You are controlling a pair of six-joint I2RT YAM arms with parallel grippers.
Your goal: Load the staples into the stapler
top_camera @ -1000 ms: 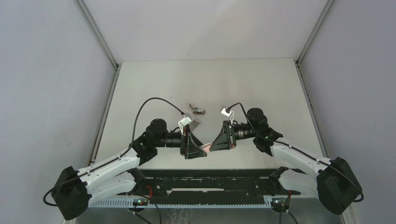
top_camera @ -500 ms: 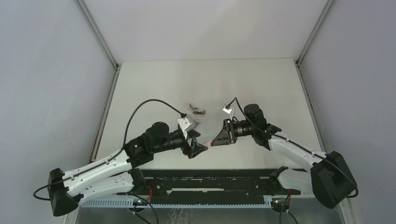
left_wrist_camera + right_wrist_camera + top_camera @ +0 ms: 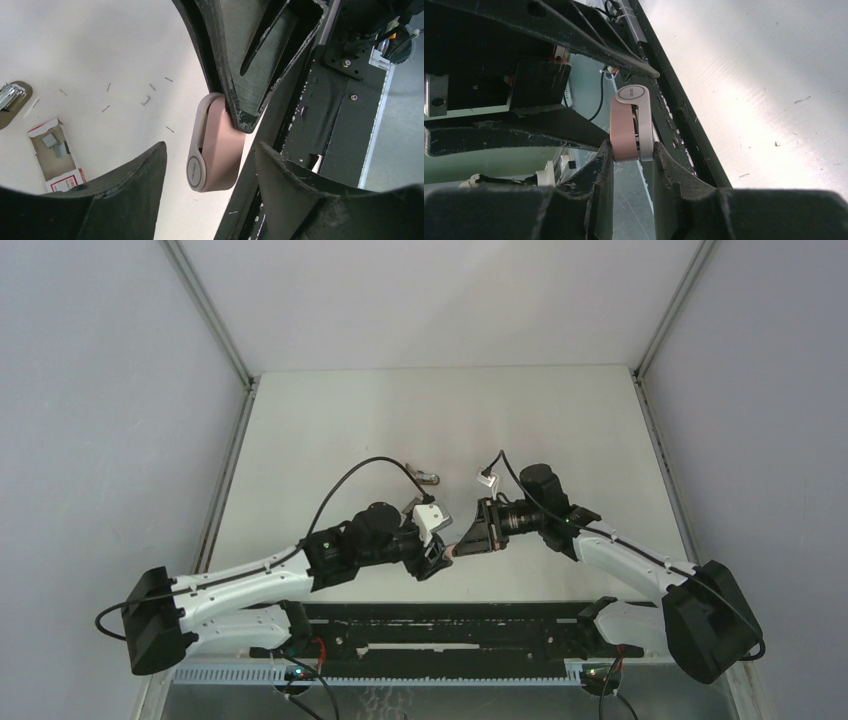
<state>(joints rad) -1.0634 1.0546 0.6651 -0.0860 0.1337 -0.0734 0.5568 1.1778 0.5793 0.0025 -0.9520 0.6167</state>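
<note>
Inside the right pincer's [image 3: 633, 147] grip sits the pink stapler [image 3: 624, 117].

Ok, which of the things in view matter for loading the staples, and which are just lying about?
For the job:
- pink stapler, clamped in the right gripper, with the left gripper open around it
- staple box, lying open

Lying about:
- stray single staples, scattered
- small shiny metal piece near the box

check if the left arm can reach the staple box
Probably yes: the left gripper is open and empty, the staples box lies uncovered nearby, and the right gripper alone holds the pink stapler.
</note>
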